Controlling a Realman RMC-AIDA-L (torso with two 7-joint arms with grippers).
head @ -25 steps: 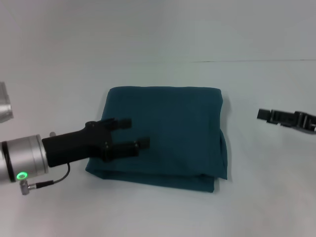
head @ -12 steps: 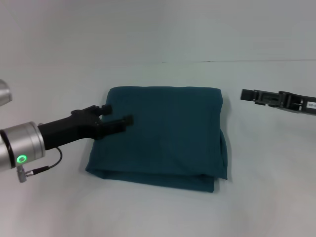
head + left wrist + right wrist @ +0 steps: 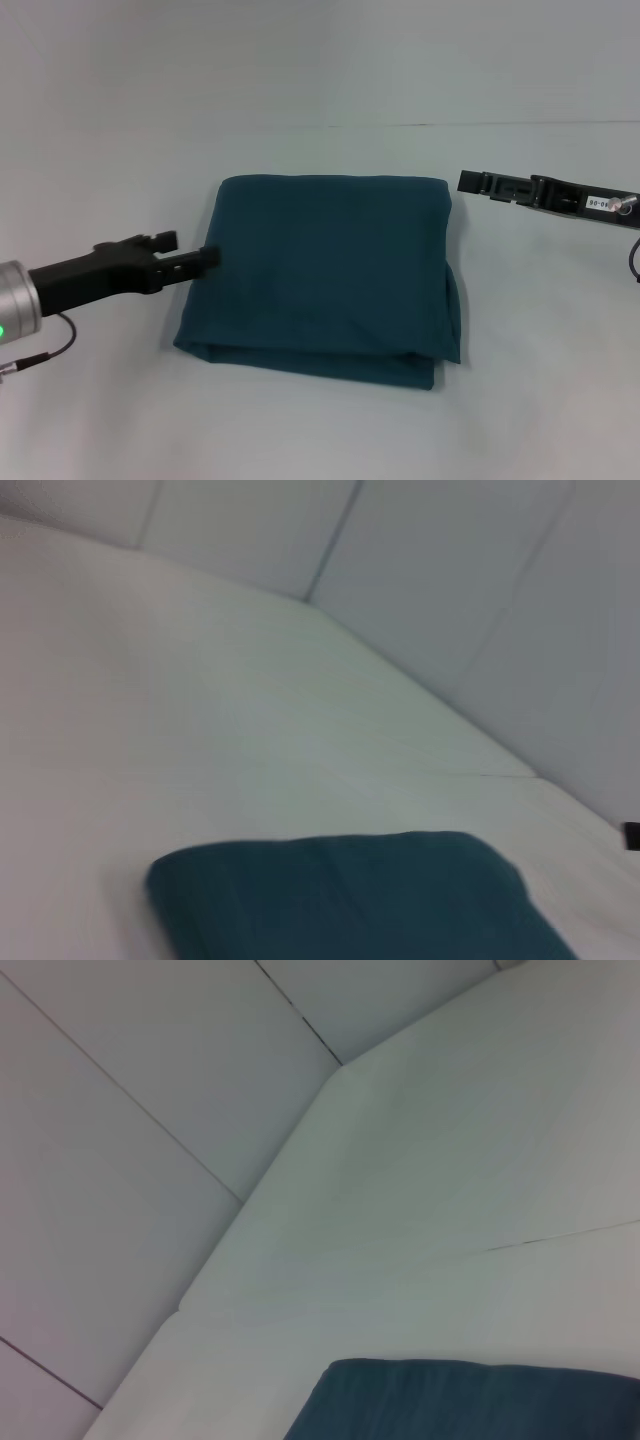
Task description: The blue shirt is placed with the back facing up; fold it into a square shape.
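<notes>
Item: blue shirt [image 3: 330, 275], folded, mid-table [image 3: 320, 80].
Squarish stack, layered hem toward robot; fold looks done, so neither arm needs a hold. Left gripper [image 3: 195, 258] at shirt's left edge, fingers open, empty. Right gripper [image 3: 472, 183] just off far-right corner, raised; finger state can't tell.

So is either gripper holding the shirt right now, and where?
Nothing is held. The left gripper sits at the blue shirt's left edge; the right gripper is off its right side.
</notes>
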